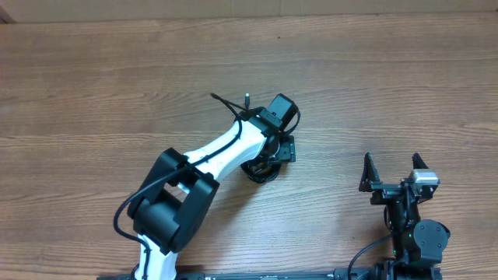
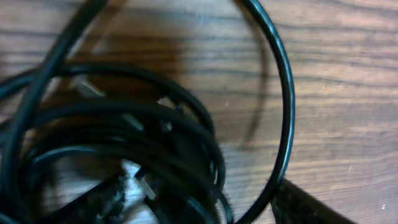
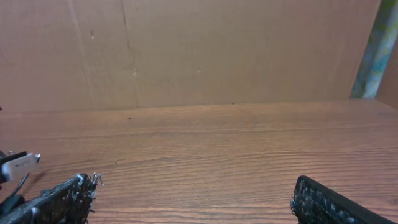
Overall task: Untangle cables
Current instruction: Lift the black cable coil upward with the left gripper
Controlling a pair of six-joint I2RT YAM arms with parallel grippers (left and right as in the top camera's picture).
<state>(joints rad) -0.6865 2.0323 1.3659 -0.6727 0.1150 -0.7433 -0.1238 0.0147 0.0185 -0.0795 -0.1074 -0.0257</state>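
Note:
The cables (image 1: 263,169) lie as one small black coil at the table's middle, mostly hidden under my left gripper (image 1: 270,155). In the left wrist view the cables (image 2: 124,137) fill the frame as several overlapping black loops on the wood, with one wide loop (image 2: 283,93) swinging out to the right. My left gripper (image 2: 202,202) is open, low over the coil, with a finger on either side of it. My right gripper (image 1: 391,168) is open and empty near the front right, well away from the coil; it also shows in the right wrist view (image 3: 199,205).
A thin black cord with a small plug tip (image 1: 245,99) sticks out behind the left wrist. Part of my left gripper (image 3: 18,165) shows at the left edge of the right wrist view. A brown cardboard wall (image 3: 199,50) stands along the table's far edge.

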